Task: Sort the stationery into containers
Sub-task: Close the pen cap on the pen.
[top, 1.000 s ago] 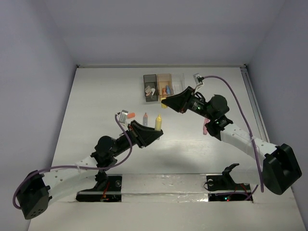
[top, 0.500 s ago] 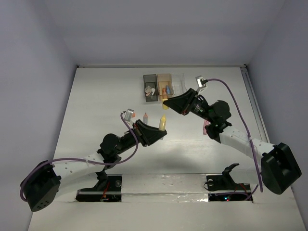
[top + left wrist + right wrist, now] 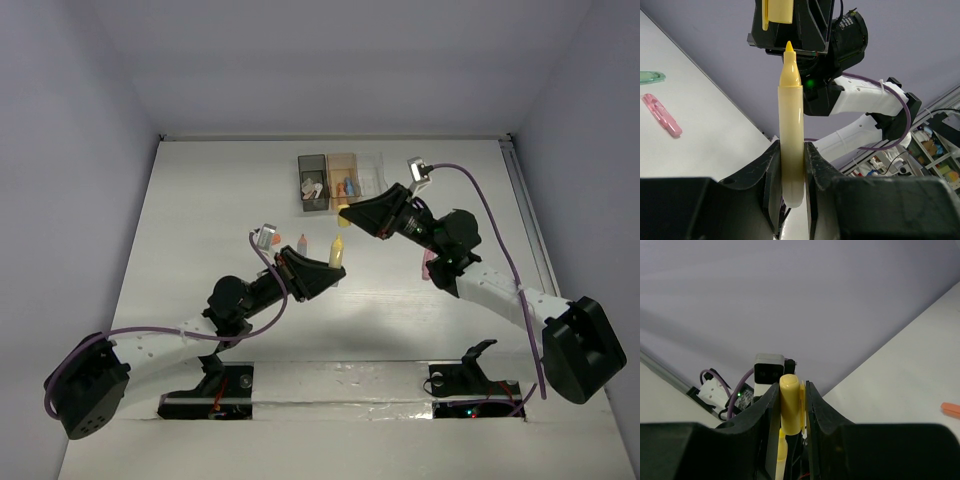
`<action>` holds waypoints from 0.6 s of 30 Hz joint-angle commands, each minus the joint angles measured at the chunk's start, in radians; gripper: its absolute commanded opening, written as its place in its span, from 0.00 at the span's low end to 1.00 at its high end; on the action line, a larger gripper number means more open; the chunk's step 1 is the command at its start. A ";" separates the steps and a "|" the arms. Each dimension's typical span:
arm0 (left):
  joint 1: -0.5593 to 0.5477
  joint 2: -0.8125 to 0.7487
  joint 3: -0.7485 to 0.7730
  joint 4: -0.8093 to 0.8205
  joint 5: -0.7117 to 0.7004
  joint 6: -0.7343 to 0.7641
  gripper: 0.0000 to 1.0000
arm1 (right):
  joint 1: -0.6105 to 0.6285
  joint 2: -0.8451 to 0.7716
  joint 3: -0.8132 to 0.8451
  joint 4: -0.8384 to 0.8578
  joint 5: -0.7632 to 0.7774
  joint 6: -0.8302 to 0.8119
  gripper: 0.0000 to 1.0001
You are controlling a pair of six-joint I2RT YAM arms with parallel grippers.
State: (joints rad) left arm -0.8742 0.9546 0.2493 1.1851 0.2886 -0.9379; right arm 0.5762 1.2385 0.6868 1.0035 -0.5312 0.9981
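The yellow marker (image 3: 791, 125), clamped in the left gripper (image 3: 333, 270), has been brought to mid-frame, tip just under the yellow cap (image 3: 778, 12) pinched by the right gripper (image 3: 345, 210). Capping is judged to be next, before the containers (image 3: 343, 158) above.

place: robotics lab | bench: white table (image 3: 200, 200) boxed by plain violet-grey walls (image 3: 70, 150) left, far, right | rig: arm bases (image 3: 222, 383) bolted along near edge, purple cabling (image 3: 497, 222) | background: cluttered equipment shelves (image 3: 935, 157), right

The left tool (image 3: 333, 268) is pointed toward 2 o'clock, the right tool (image 3: 344, 212) toward 9 o'clock; both are clamped, tips close together.
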 commanded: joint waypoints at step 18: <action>0.012 0.012 0.059 0.087 0.023 0.005 0.00 | 0.080 -0.010 0.005 0.020 0.046 -0.081 0.01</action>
State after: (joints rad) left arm -0.8680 0.9695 0.2646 1.1858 0.2893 -0.9375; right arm 0.6373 1.2385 0.6868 0.9985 -0.5125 0.9558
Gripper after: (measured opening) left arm 0.160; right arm 0.273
